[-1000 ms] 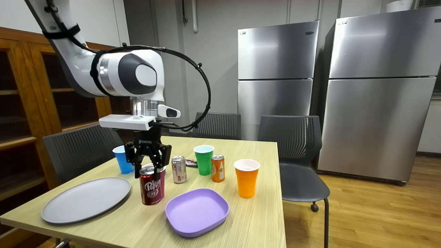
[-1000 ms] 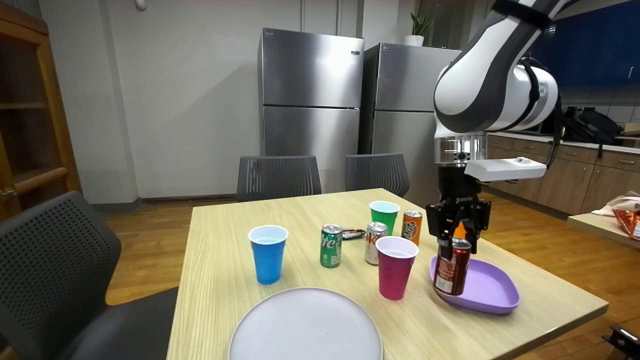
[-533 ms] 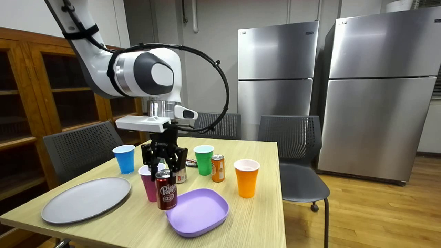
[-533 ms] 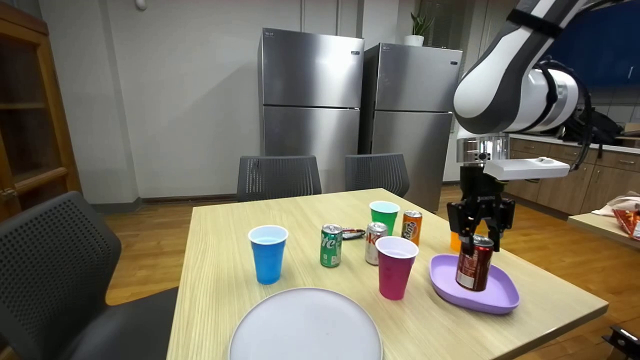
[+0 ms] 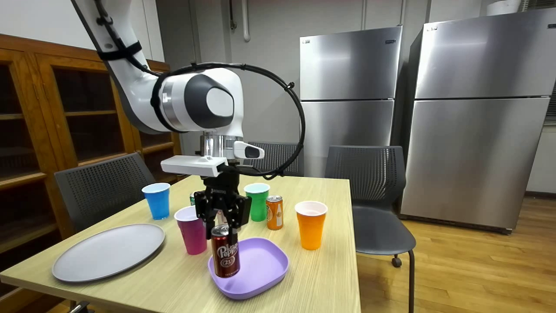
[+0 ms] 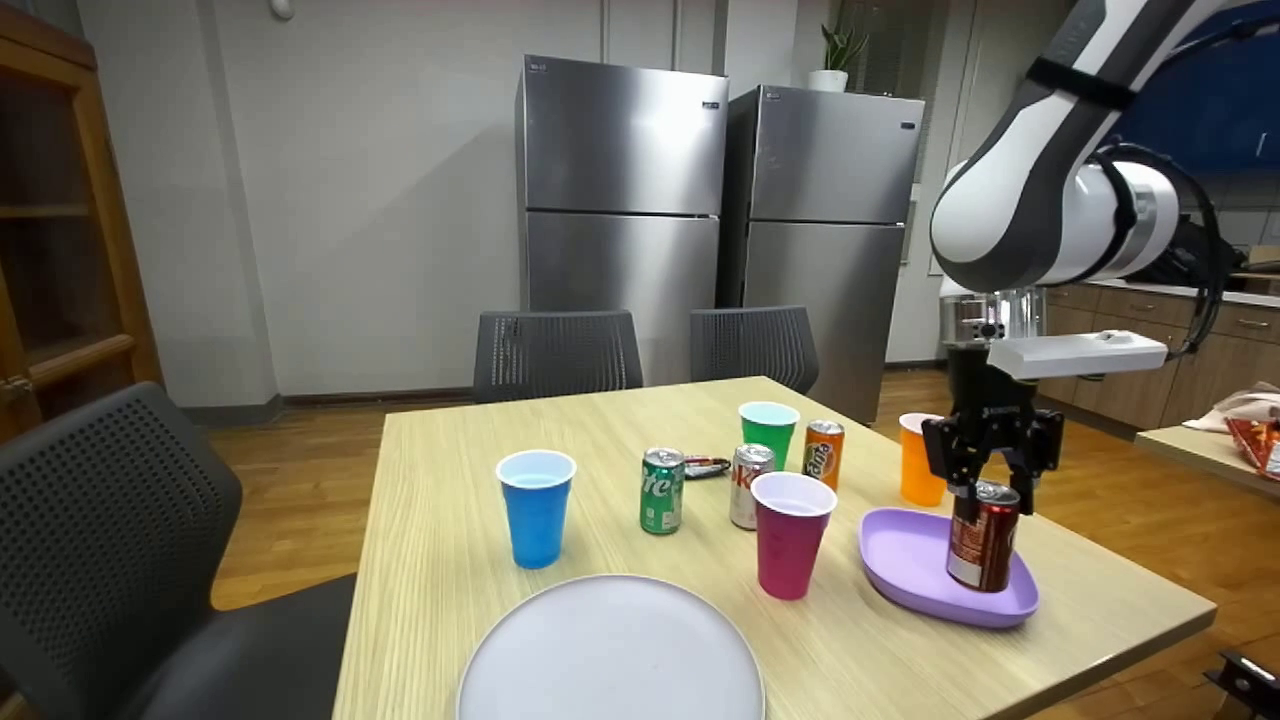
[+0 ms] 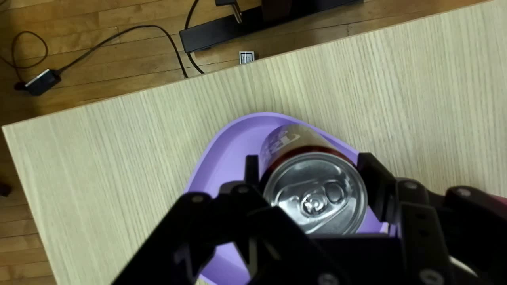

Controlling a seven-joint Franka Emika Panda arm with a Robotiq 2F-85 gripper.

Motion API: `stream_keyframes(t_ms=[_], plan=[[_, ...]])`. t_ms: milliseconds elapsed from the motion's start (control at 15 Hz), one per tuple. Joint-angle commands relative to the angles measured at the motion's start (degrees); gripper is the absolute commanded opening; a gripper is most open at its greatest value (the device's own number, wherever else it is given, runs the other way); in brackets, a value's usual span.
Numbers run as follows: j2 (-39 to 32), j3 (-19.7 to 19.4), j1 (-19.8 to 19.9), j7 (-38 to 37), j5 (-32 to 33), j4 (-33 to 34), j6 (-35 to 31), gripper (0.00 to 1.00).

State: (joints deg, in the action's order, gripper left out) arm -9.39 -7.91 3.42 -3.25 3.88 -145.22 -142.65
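One red can [image 6: 983, 545] gripped in hand [image 6: 993, 502] over one purple plate [image 6: 905, 560]; four cups [image 6: 790, 545].

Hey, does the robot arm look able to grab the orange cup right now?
Probably not as things stand: the tool is gripping the Dr Pepper can. The way to the orange cup itself looks free, though, with no other cup or can seeming to stand between.

You bring the gripper [image 5: 222, 234] and Dr Pepper can [image 6: 986, 545] right and lower, now over the purple plate [image 6: 912, 560]; in an exterior view, more of the orange cup [image 6: 918, 472] shows.
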Motion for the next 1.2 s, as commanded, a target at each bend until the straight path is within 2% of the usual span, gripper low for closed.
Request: stream_keyframes(t_ms=[0,600,667,733,867,1133], plan=[[-2.9,-0.4,0.4,-3.2,1.5,1.7,-1.7,0.38],[-6.8,-1.0,0.0,-4.8,0.9,3.7,-3.2,0.38],[-7.1,-1.0,-0.1,-4.9,0.9,3.8,-3.0,0.88],[-7.2,-1.0,-0.1,-5.0,0.9,3.9,-3.0,0.89],[-7.2,-1.1,-0.1,-5.1,0.9,4.0,-2.7,0.99],[-5.6,-1.4,-0.3,-5.1,1.5,4.2,-0.9,1.00]])
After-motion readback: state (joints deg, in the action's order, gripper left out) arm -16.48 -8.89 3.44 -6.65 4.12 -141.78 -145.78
